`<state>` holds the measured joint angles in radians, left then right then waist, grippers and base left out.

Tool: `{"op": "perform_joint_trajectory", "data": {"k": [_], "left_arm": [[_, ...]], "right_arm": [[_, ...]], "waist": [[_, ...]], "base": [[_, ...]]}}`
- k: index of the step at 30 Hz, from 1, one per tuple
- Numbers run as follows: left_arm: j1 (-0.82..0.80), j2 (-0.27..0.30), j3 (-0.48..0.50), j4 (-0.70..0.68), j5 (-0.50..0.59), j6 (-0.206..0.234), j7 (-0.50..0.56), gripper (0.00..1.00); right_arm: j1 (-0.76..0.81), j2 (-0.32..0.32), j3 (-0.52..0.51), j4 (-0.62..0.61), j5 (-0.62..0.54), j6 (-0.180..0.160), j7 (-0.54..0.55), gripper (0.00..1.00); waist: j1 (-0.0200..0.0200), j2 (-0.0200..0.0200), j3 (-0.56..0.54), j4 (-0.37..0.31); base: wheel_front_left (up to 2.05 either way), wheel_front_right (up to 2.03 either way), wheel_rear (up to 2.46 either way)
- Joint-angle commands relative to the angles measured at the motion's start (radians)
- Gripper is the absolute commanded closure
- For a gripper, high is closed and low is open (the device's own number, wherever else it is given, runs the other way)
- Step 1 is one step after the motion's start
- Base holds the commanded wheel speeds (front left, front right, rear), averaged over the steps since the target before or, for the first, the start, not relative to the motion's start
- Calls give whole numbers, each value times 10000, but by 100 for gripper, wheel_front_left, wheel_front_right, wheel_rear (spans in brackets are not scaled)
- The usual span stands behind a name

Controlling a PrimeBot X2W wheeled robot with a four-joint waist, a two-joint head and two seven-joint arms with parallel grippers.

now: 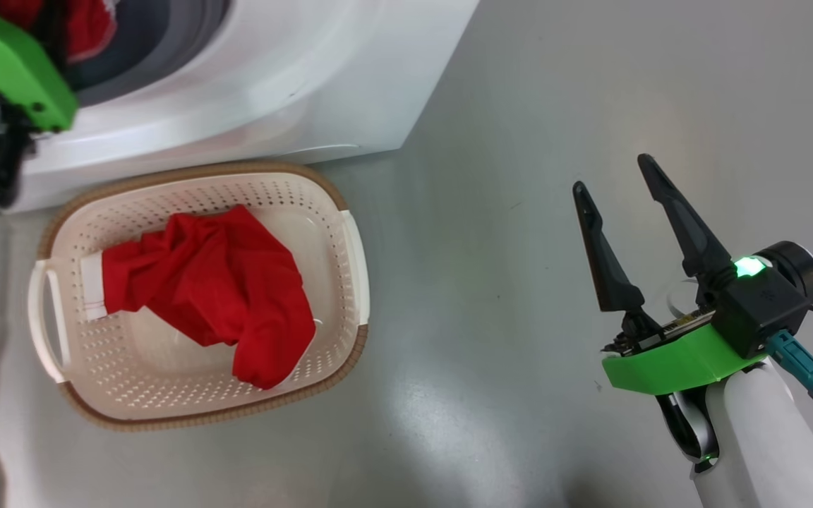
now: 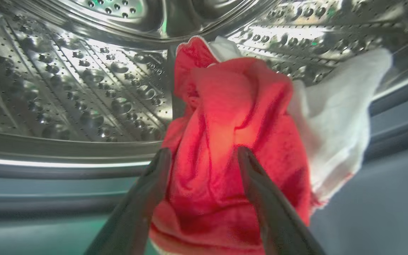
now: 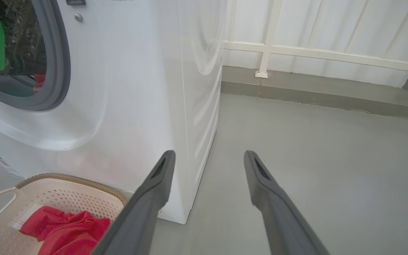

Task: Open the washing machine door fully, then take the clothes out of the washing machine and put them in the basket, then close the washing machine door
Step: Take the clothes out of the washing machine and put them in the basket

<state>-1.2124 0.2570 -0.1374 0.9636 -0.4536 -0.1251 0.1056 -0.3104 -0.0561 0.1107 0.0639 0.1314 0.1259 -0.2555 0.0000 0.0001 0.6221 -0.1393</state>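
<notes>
Head view: the basket (image 1: 166, 384) sits on the grey floor (image 1: 519, 106) just in front of the washing machine (image 1: 272, 85), its brown rim close against the machine's base. A crumpled red garment (image 1: 216, 282) with a white edge lies inside the basket. At the upper left, the left arm's green wrist mount (image 1: 8, 67) points into the machine's opening, where more red fabric shows. The right gripper (image 1: 612, 173) hangs over bare floor, well apart from the basket on its left. Its two dark fingers are spread and nothing is between them.

Left wrist view: the left gripper (image 2: 203, 150) is inside the perforated steel drum (image 2: 66, 88). Its fingers are spread wide, one on each side of a bunched red-and-white garment (image 2: 232, 117) that rests at the drum's front lip. The garment's white part trails off to the right of this view. The fingertips overlap the fabric, but I cannot tell whether they touch it, and they are not pinching it.

Right wrist view: the right gripper's fingers stand apart over the floor, near the machine's front corner. The grey rubber ring (image 3: 60, 71) frames the opening at the upper left, with the green mount inside it. The basket with its red garment shows at the lower left. A white railing (image 3: 296, 53) runs along the far wall.
</notes>
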Motion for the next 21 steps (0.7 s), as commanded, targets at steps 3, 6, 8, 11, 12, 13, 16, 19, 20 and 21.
{"op": "perform_joint_trajectory", "data": {"k": [3,6,8,11,12,13,16,19,20,21], "left_arm": [[-500,836,-192,262,446,180,398,0],[-598,888,-286,473,537,287,528,0],[-617,901,-368,720,595,396,692,0],[-622,884,-484,1010,656,503,893,0],[-624,874,-506,1063,659,512,892,10],[-626,866,-527,1104,662,518,868,60],[-633,821,-571,1168,650,513,682,100],[-615,787,-552,1078,612,504,140,100],[-595,766,-543,1041,594,500,-54,100],[-561,740,-541,1019,576,488,-213,100]], "right_arm": [[0,40,305,-224,153,48,-63,0],[-20,45,337,-207,194,48,-63,0],[-40,49,368,-185,230,48,-63,0],[-63,52,419,-151,277,48,-63,0],[-72,53,429,-145,293,48,-63,0],[-80,54,430,-141,308,48,-63,0],[-80,55,421,-121,344,48,-63,0],[-65,56,435,-80,366,48,-63,0],[-64,56,445,-69,373,48,-63,0],[-61,56,447,-59,381,48,-63,0]], "waist": [[0,-1,79,-153],[0,-1,95,-183],[0,-1,98,-207],[0,-1,93,-238],[0,-1,93,-241],[0,-1,90,-237],[0,-1,70,-190],[0,-1,31,-125],[0,-1,9,-101],[0,-1,-21,-78]], "base": [[0,0,0],[0,0,0],[0,0,0],[0,0,0],[0,0,0],[0,0,0],[0,0,0],[0,0,0],[0,0,0],[0,0,0]]}}
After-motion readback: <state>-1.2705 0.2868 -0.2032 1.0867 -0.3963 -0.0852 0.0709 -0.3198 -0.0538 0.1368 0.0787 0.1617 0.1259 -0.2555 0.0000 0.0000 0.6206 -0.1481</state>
